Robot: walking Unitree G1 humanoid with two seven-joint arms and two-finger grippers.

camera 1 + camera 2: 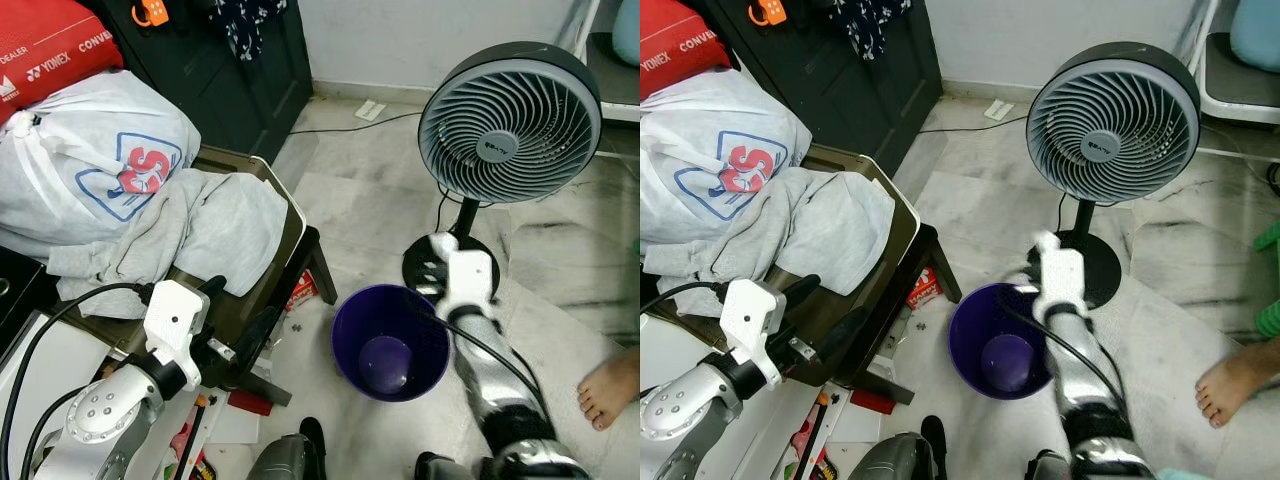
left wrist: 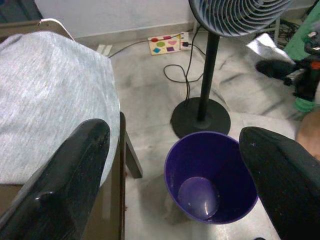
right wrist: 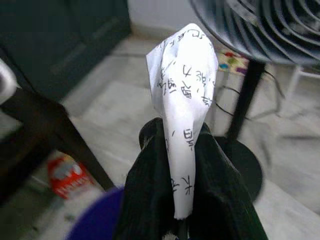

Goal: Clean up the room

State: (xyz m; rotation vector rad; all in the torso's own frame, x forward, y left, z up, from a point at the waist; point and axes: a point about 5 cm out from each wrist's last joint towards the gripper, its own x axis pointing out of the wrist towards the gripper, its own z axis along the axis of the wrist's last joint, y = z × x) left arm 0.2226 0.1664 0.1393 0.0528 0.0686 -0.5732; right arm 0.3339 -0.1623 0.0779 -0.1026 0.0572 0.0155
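Printed paper scrap [image 3: 182, 115] pinched between the right gripper [image 3: 185, 165] fingers, held just beyond the purple bin [image 1: 390, 345] at lower centre. Left gripper [image 2: 175, 170] spread wide, empty, lower left beside the chair [image 1: 290, 235]. Likely risk: released too early, drifting toward the fan base [image 1: 430, 265].
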